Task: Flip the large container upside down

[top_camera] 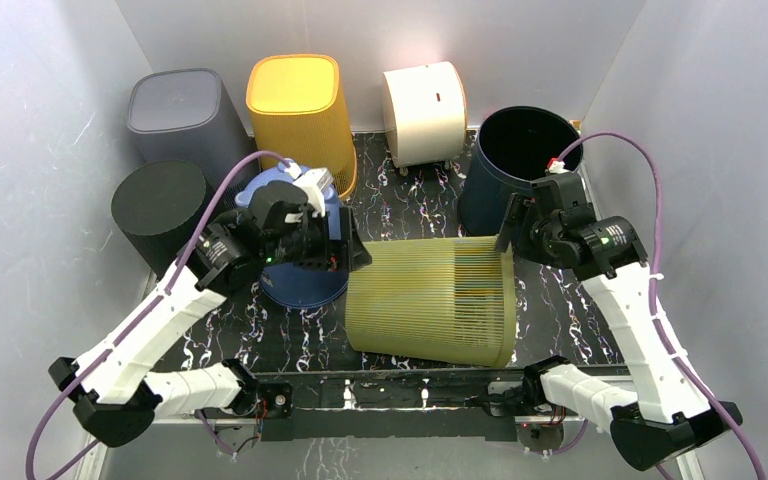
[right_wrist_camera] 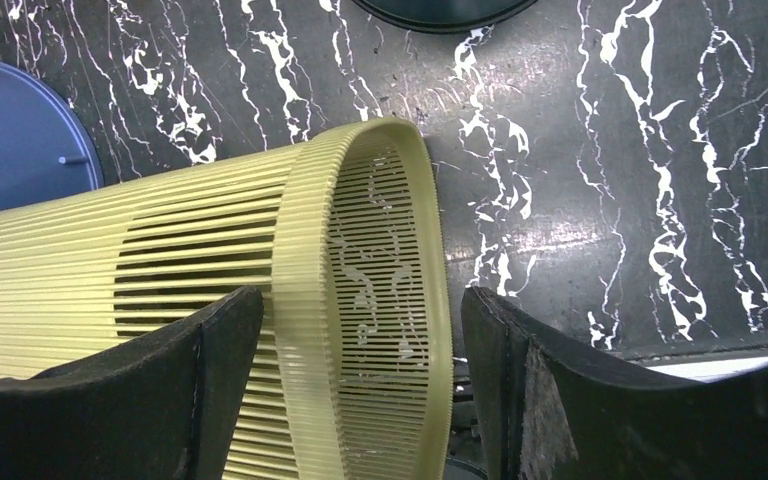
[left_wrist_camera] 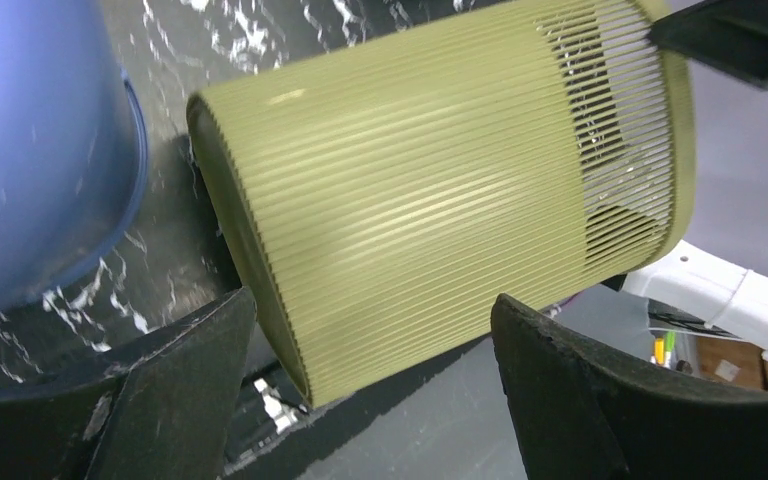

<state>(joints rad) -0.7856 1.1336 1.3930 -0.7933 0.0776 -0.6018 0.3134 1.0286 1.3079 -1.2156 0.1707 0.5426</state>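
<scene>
The large container (top_camera: 430, 300) is an olive-yellow slatted bin. It lies on its side in the middle of the dark marbled table, base to the left and open mouth to the right. My left gripper (top_camera: 357, 255) hovers open by the base end. In the left wrist view the container (left_wrist_camera: 430, 190) fills the space beyond the open left gripper (left_wrist_camera: 372, 298), untouched. My right gripper (top_camera: 507, 228) is at the mouth end. In the right wrist view the right gripper (right_wrist_camera: 360, 294) stands open astride the container's rim (right_wrist_camera: 415, 250), with a gap showing at the right finger.
A blue bin (top_camera: 295, 285) stands under my left wrist, touching distance from the container's base. At the back stand a navy open bin (top_camera: 520, 150), a white container (top_camera: 423, 110), a yellow bin (top_camera: 295, 100), a grey bin (top_camera: 175, 110) and a black cylinder (top_camera: 160, 205). The table's front edge (top_camera: 400, 378) runs just below the container.
</scene>
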